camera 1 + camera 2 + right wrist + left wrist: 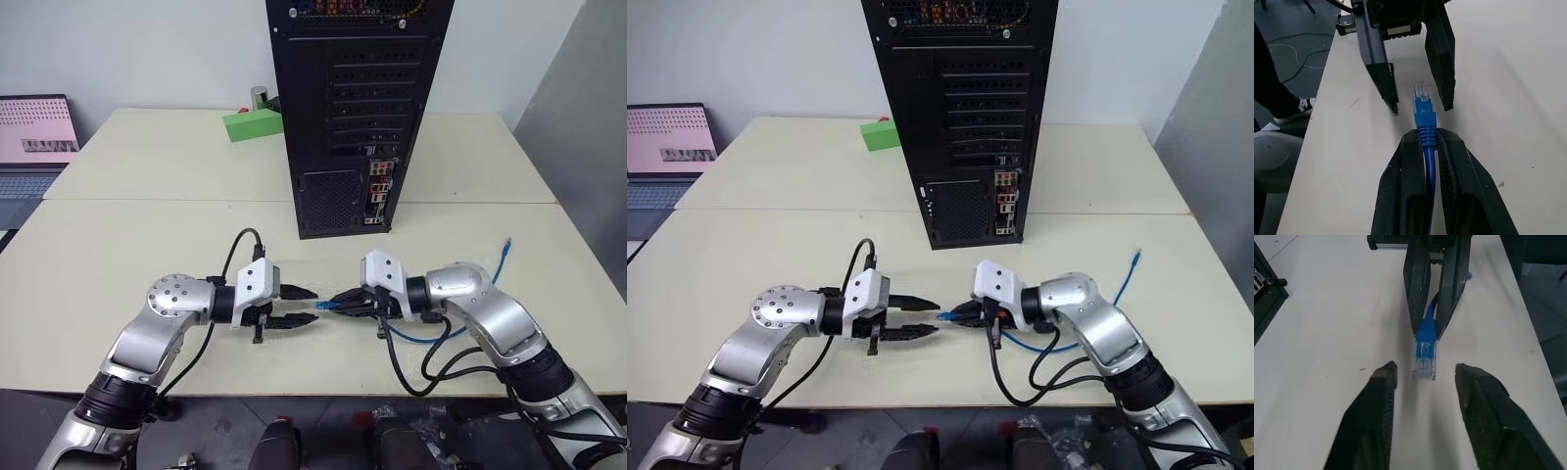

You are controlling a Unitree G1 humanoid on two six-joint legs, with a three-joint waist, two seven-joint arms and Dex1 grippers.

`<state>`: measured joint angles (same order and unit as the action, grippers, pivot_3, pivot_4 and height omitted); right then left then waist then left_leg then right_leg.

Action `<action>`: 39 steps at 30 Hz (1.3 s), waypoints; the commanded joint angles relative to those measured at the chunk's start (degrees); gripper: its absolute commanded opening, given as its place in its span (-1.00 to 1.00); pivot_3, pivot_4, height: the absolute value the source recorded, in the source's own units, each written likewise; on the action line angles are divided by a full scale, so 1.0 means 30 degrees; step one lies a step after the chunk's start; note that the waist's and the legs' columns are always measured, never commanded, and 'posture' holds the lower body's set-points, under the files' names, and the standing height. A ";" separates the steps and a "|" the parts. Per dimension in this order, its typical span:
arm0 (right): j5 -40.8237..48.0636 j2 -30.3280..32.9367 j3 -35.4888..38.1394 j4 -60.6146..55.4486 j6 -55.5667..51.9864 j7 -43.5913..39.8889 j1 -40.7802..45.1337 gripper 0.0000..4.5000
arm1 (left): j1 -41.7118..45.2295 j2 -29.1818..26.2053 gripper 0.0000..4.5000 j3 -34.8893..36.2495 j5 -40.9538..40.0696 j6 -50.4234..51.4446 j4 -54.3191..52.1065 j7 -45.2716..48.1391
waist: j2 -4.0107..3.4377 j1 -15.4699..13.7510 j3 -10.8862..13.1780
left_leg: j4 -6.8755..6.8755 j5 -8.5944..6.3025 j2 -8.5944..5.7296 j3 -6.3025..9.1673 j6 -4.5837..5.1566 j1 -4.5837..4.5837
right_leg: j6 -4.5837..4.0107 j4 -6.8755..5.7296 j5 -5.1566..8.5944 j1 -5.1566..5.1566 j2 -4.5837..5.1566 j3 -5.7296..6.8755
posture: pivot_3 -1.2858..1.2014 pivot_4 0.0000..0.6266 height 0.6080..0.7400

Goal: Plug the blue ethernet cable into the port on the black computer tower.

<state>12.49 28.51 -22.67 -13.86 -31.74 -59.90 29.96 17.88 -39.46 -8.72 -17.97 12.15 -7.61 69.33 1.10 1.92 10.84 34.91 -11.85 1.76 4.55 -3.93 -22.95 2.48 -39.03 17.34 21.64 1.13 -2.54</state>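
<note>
Right gripper (1426, 142): jaws clamped on the blue ethernet cable (1425, 115) behind its plug
Left gripper (1425, 374): jaws apart, flanking the plug tip, not touching
Black computer tower (358, 108): upright on table (147, 245), beyond both grippers

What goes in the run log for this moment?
stage: handover | right gripper: shut on blue ethernet cable | left gripper: open around plug | black computer tower: unplugged
</note>
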 commanded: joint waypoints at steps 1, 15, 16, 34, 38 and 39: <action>-0.0033 0.0161 -0.0047 -0.0751 0.0390 -0.0212 0.0452 -0.96 | 0.0319 0.0182 -0.58 -0.0063 -0.0105 -0.0095 -0.0351 -0.0027 | 0.0000 0.0000 0.0000 | 0.0000 0.0000 0.0000 0.0000 0.0000 0.0000 | 0.0000 0.0000 0.0000 0.0000 0.0000 0.0001 | 0.03 -0.52 1.00; -0.0452 0.1872 0.0468 -0.0279 0.1674 -0.1431 0.0842 -0.15 | -0.0270 0.0204 -0.87 -0.0238 0.1229 -0.2404 0.0415 -0.0093 | 0.0000 -0.0012 0.0000 | 0.0001 0.0000 -0.0001 0.0001 0.0000 -0.0002 | 0.0000 0.0002 0.0000 0.0001 0.0000 0.0002 | 0.03 -0.52 1.00; -0.0200 0.2454 0.0829 -0.0370 0.1668 -0.1881 0.0796 -0.06 | -0.0362 0.0220 -0.87 -0.0208 0.1316 -0.2640 0.0453 -0.0143 | 0.0001 -0.0016 0.0000 | 0.0003 0.0000 -0.0001 0.0001 0.0000 -0.0005 | 0.0001 0.0005 0.0000 0.0000 0.0001 0.0002 | 0.03 -0.52 1.00; 0.9035 0.0343 0.6303 -0.2586 -0.8073 0.1996 -0.1455 1.00 | 0.0232 0.1731 -0.87 0.0068 0.8735 -2.4181 0.6788 -0.6628 | -0.0001 -0.0073 -0.0001 | 0.0012 0.0000 -0.0006 0.0001 0.0001 -0.0004 | -0.0001 0.0004 -0.0005 -0.0011 0.0012 -0.0002 | 0.03 -0.52 1.00; 0.9634 -0.0296 0.6103 -0.2614 -0.8555 0.2745 -0.1554 1.00 | 0.0878 0.1974 -0.87 0.0346 1.0296 -2.6012 0.7818 -0.8660 | 0.0000 -0.0069 -0.0001 | 0.0011 0.0000 -0.0007 0.0002 0.0001 -0.0004 | 0.0001 0.0003 -0.0006 -0.0011 0.0011 0.0002 | 0.03 -0.52 1.00; 0.9738 -0.0370 0.6030 -0.2661 -0.8631 0.2863 -0.1559 1.00 | 0.1002 0.1943 -0.87 0.0332 1.0548 -2.6224 0.7977 -0.9037 | -0.0001 -0.0060 -0.0001 | 0.0011 0.0000 -0.0007 0.0002 0.0001 -0.0004 | 0.0002 0.0001 -0.0006 -0.0012 0.0011 0.0002 | 0.03 -0.52 1.00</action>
<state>39.70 27.59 -5.23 -19.85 -57.14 -52.06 25.28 19.93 -33.43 -9.19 12.31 -64.29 16.08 45.30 1.10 1.74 10.83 34.94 -11.85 1.74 4.55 -3.92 -22.97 2.49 -39.03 17.32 21.60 1.16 -2.53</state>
